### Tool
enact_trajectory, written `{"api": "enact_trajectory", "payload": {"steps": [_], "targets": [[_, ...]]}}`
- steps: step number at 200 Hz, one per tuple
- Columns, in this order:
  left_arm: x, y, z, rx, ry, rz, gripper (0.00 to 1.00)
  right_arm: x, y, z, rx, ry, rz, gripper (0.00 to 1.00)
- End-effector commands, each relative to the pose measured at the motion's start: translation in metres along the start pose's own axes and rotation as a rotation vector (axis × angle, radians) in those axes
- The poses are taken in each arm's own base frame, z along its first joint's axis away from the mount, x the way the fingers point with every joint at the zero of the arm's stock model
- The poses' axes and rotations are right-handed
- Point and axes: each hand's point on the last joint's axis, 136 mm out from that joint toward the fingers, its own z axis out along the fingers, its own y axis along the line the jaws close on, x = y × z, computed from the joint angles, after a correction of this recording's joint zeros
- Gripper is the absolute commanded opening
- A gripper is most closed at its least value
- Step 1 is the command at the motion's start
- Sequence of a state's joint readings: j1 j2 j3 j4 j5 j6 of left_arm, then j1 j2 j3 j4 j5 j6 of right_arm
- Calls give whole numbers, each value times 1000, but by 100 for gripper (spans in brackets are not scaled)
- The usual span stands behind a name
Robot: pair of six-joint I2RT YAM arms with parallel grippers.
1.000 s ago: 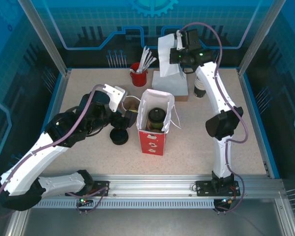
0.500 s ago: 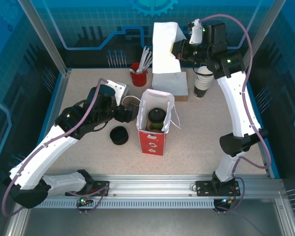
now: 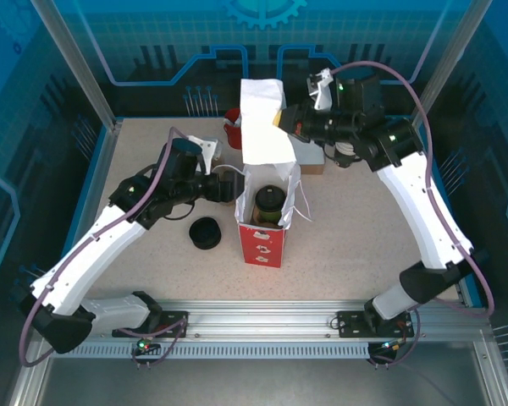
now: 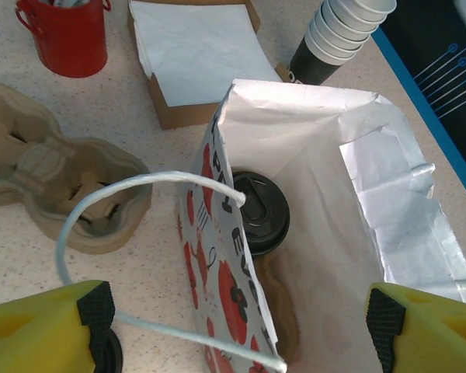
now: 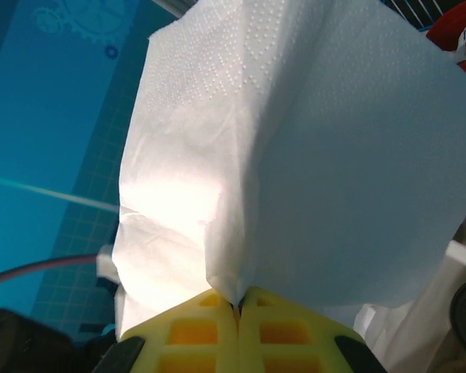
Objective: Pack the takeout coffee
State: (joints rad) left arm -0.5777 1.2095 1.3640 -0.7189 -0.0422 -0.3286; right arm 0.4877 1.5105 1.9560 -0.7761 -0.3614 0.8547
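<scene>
The takeout coffee already stands upright inside the printed paper bag in the middle of the counter. The left wrist view shows its black lid low against the bag's near wall.

What has just changed is up above. The right claw, clenched on a white napkin, has swung away from the napkin box at the back. It now holds the sheet hanging just over the bag's open mouth. In the right wrist view its fingertips are pressed together on the napkin's lower edge.

With the cup already in, the job looks to be at its extras stage, and the napkin probably goes in beside the cup next.

A second ago the napkin hung further right and back, above its box. The left arm sat higher then, near the stack of black lids. Since then the left claw has come down beside the bag's left rim. It is released, with its fingers spread wide to either side of the bag's wall and white handle loop, gripping nothing that I can see.
</scene>
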Motion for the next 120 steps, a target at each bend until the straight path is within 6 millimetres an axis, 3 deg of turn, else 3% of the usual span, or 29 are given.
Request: {"api": "enact_trajectory", "payload": {"steps": [1, 31, 62, 120], "targets": [[-1, -7, 10, 52, 14, -40, 85, -3, 18, -20, -53, -86, 3, 0], [0, -12, 18, 81, 29, -40, 84, 15, 12, -19, -51, -77, 22, 0], [2, -14, 29, 97, 50, -45, 79, 36, 7, -5, -47, -38, 34, 0], [12, -7, 49, 65, 104, -68, 62, 65, -19, 15, 22, -18, 44, 0]]}}
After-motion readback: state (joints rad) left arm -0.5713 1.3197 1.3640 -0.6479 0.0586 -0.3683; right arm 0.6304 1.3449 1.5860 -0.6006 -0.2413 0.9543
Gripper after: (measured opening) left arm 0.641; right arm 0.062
